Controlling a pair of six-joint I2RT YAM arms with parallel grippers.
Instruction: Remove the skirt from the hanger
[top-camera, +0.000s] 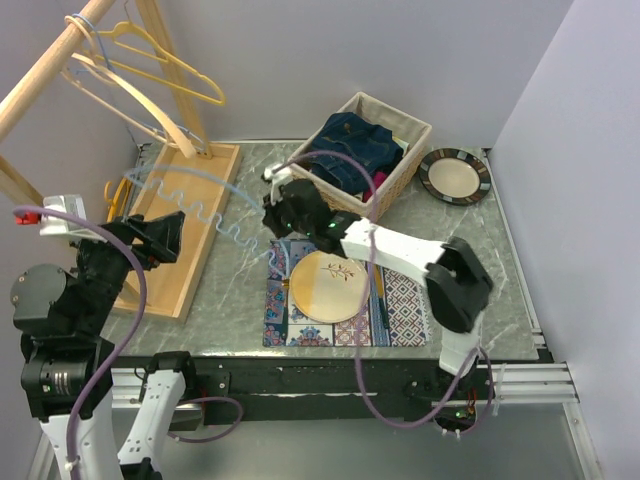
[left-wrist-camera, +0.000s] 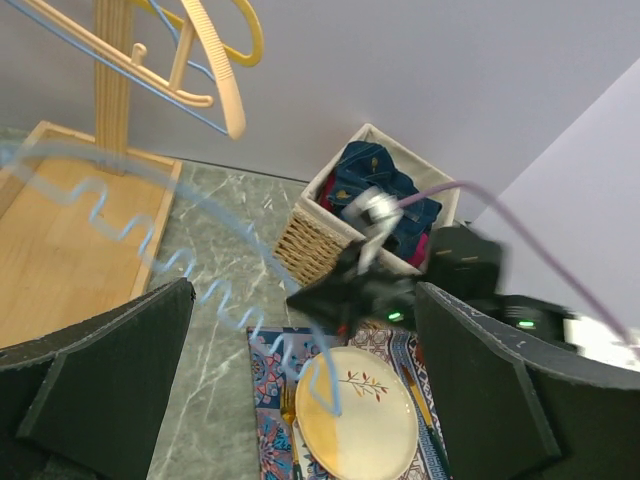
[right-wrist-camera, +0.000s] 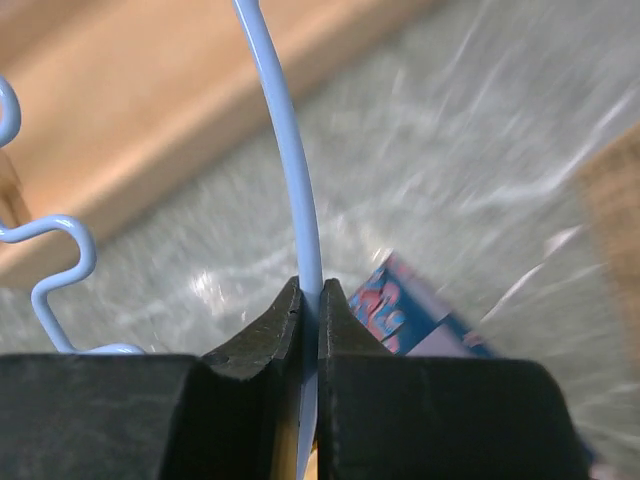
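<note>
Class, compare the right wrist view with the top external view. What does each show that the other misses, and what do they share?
Only the right wrist view shows up close that the right gripper is pinched shut on the wire of the blue hanger. Only the top view shows the basket holding denim clothes, the dark plate, the cream plate, the rail with its hangers, and the left gripper. Both show the blue hanger, the wooden base, the patterned mat and the grey table.

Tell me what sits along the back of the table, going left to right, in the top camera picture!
Wooden rack base → wicker basket full of clothes → dark-rimmed plate.
</note>
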